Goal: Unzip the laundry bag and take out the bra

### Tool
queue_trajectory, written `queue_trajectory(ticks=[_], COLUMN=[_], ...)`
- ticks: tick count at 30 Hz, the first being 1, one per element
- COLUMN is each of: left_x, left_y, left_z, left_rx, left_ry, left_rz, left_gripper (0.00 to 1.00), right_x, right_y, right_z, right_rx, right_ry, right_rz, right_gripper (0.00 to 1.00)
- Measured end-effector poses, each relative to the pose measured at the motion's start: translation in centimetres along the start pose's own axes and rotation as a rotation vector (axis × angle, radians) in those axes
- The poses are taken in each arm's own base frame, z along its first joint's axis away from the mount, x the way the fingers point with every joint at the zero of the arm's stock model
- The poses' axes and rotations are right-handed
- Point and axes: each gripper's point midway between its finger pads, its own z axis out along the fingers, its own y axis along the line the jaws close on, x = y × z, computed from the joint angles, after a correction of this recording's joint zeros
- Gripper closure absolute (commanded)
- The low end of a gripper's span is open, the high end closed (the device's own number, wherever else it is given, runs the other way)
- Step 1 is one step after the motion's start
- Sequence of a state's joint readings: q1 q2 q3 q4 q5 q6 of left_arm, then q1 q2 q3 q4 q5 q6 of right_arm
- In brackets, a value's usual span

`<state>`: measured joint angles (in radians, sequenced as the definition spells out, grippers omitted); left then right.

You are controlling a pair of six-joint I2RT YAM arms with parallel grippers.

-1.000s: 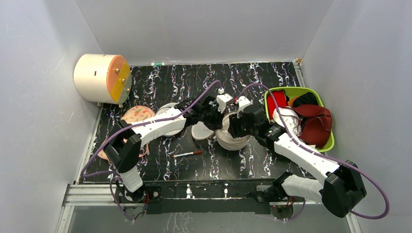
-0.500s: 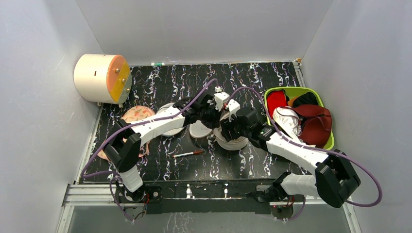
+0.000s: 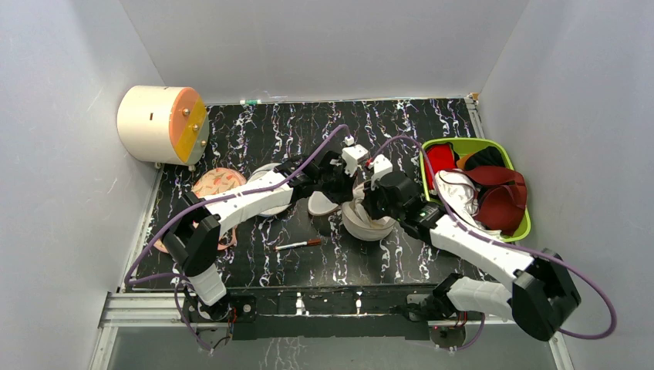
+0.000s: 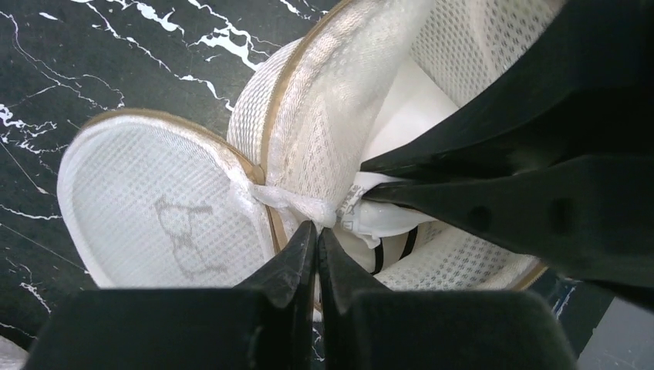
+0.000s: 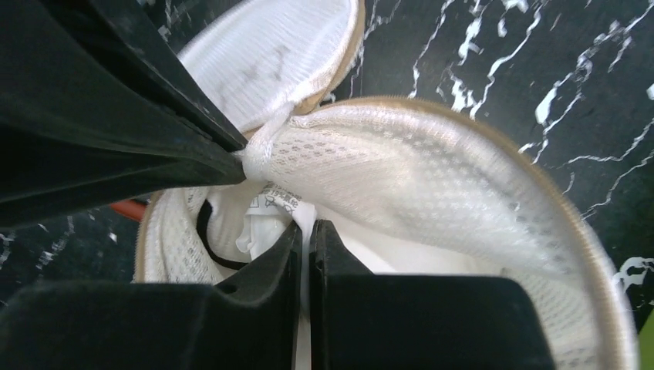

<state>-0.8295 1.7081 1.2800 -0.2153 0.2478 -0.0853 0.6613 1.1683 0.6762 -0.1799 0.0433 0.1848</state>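
Motion over the last second: right arm swung toward the left arm and back. The laundry bag (image 5: 432, 177) barely shifted, its lid flap (image 4: 146, 200) lying open, so unzipping looks done.

Right gripper (image 5: 307, 231) is clamped on the bra (image 4: 409, 123), which is still inside the bag just ahead of its tips. Left gripper (image 4: 316, 235) pinches the gathered mesh at its tips.

Care label (image 5: 271, 202): print unreadable. Flap bears a faint glasses-like mark (image 4: 183, 235).

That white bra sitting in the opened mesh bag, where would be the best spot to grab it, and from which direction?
Grip the bra's raised white edge beside its care label, coming down through the laundry bag's open mouth: mesh walls ring everything else, and the black strap would likely slip. The right gripper is shut there, while the left gripper pinches the bag's hinge.
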Motion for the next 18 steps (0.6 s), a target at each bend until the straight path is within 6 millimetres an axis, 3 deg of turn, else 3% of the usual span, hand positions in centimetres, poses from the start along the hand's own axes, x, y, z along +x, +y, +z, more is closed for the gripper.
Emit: queue_trajectory(ticks=[8, 18], left_x=[-0.4, -0.4], left_y=[-0.1, 0.2], left_z=[-0.4, -0.4], left_rx=[-0.004, -0.023], left_ry=[-0.015, -0.014], left_rz=[0.011, 0.011], left_gripper=[1.0, 1.0], right_x=[-5.1, -7.4], right_y=[0.2, 0.6], right_z=[-4.6, -7.4], right_rx=[-0.005, -0.032], right_ry=[-0.223, -0.346], right_rz=[0.077, 0.142], right_gripper=[1.0, 1.0])
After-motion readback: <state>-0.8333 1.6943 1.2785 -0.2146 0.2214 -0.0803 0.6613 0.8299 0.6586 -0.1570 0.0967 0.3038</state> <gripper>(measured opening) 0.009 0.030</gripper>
